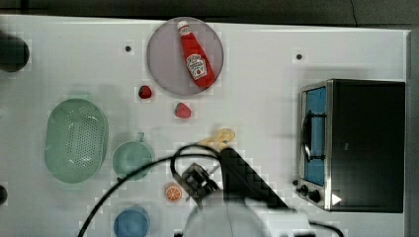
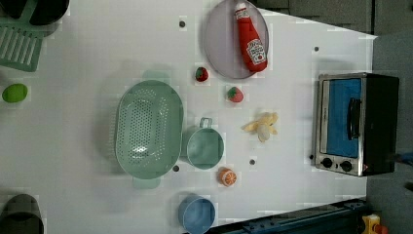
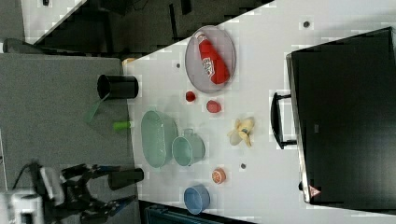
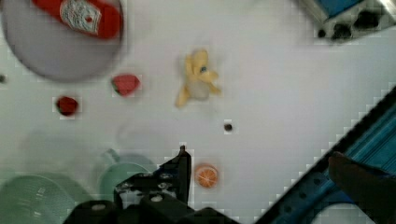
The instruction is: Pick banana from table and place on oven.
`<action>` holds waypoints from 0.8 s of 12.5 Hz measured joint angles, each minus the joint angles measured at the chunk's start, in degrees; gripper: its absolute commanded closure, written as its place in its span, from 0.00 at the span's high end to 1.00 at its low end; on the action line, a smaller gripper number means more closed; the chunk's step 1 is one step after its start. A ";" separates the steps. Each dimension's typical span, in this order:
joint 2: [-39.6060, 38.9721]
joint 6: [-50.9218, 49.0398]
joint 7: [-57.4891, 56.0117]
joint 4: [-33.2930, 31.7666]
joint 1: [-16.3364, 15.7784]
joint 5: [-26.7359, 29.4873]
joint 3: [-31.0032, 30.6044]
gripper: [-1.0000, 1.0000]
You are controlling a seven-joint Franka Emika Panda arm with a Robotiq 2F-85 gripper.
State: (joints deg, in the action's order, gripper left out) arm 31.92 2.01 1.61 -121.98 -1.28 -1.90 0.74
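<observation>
Lying loose on the white counter (image 2: 292, 161): banana (image 2: 263, 126), peeled, between the oven (image 2: 358, 124) and the green cup (image 2: 205, 147), well apart from both. Gripper (image 4: 180, 161): fingers spread wide, empty, above the counter near the orange slice (image 4: 206, 176).

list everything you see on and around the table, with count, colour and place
banana: 1, pale yellow, on the table between strawberries and oven
oven: 1, black and silver, blue door, at the left view's right
ketchup bottle: 1, red, lying on the plate
plate: 1, grey, the left view's top
strawberries: 2, red, below the plate
colander: 1, green, mid-table
cups: 2, green, blue
orange slice: 1, orange, between the cups
end effector: 1, black, open, above the table near the orange slice
</observation>
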 measured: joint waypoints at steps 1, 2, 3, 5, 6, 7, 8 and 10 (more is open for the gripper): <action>0.73 1.04 0.08 0.90 0.06 0.11 0.21 1.00; 0.28 2.09 0.10 1.45 0.25 0.51 0.36 1.00; -0.56 3.70 0.10 0.90 0.43 0.77 0.47 1.00; -4.00 8.84 0.10 -1.68 0.71 -0.35 0.48 1.00; -7.04 11.67 0.19 -2.57 0.85 -0.35 0.57 1.00; -10.45 15.49 0.26 -3.92 1.11 0.52 0.94 1.00; -13.64 18.70 0.25 -6.04 1.10 0.48 1.61 1.00; -17.87 26.86 0.30 -12.42 1.05 0.61 2.65 1.00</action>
State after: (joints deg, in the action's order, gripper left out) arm 14.05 28.87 1.91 -134.40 -0.24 -1.29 3.40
